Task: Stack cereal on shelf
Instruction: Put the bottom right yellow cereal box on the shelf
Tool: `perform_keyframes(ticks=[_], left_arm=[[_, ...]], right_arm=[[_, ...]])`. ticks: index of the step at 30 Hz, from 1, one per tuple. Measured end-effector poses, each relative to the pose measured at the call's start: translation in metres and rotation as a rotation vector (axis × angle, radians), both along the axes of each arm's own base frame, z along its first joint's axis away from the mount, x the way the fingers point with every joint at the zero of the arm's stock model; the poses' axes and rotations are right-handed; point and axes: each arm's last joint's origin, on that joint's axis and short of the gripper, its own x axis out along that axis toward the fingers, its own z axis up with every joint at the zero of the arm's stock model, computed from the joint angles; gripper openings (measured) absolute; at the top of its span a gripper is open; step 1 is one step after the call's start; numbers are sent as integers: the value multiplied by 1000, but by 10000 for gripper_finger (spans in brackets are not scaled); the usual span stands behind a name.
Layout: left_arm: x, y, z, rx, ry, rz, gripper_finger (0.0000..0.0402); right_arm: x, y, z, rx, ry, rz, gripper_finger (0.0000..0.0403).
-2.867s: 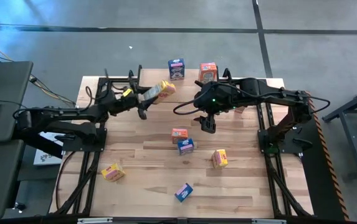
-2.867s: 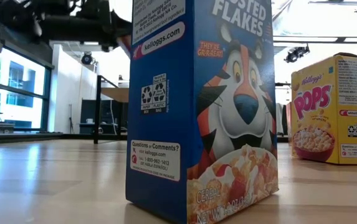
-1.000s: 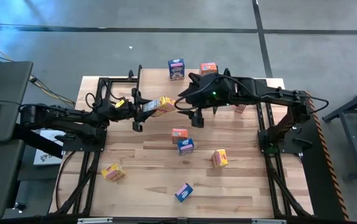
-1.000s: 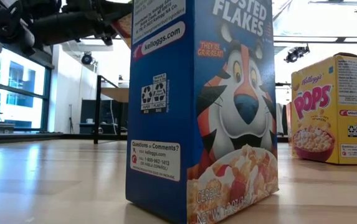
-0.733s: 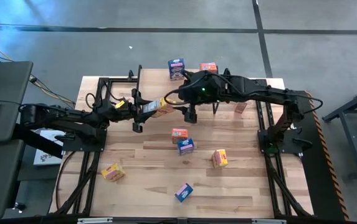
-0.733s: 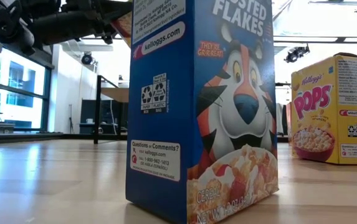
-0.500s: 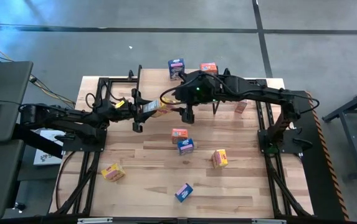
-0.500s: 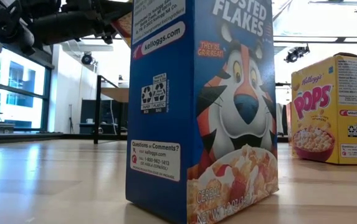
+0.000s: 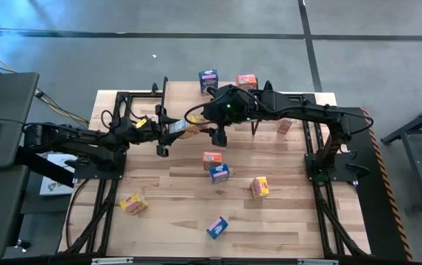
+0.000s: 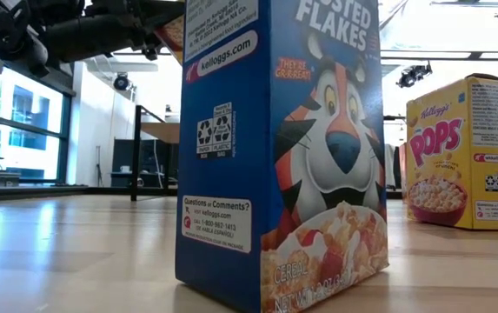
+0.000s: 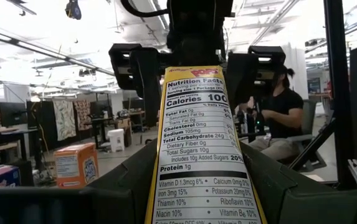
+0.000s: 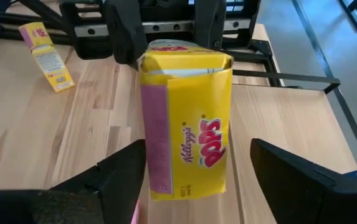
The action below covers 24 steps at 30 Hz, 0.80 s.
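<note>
Between grippers, glossy yellow cardboard box (image 12: pixel 187 140)

Two dark, matte-black arms here, left arm (image 9: pixel 71 140) and right arm (image 9: pixel 306 112), slim jointed links on black tube frames. Looping black cable rides the right arm, a green light glows on its wrist, and a yellow tag sits near the left wrist.

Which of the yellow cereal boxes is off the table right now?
The yellow Pops box held in the left gripper, with the right gripper open around it. The other two yellow boxes lie on the table, one near the left front corner and one right of centre.
</note>
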Motion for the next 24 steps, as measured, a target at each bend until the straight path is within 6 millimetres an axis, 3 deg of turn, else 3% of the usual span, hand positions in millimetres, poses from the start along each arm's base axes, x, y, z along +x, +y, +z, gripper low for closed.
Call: perform_keyframes(ticks=[10, 24], left_arm=[[0, 0, 0, 25, 2, -6, 168], [0, -1, 0, 26, 3, -35, 168]], right_arm=[[1, 0, 1, 7, -13, 4, 202], [1, 1, 1, 35, -18, 23, 148]])
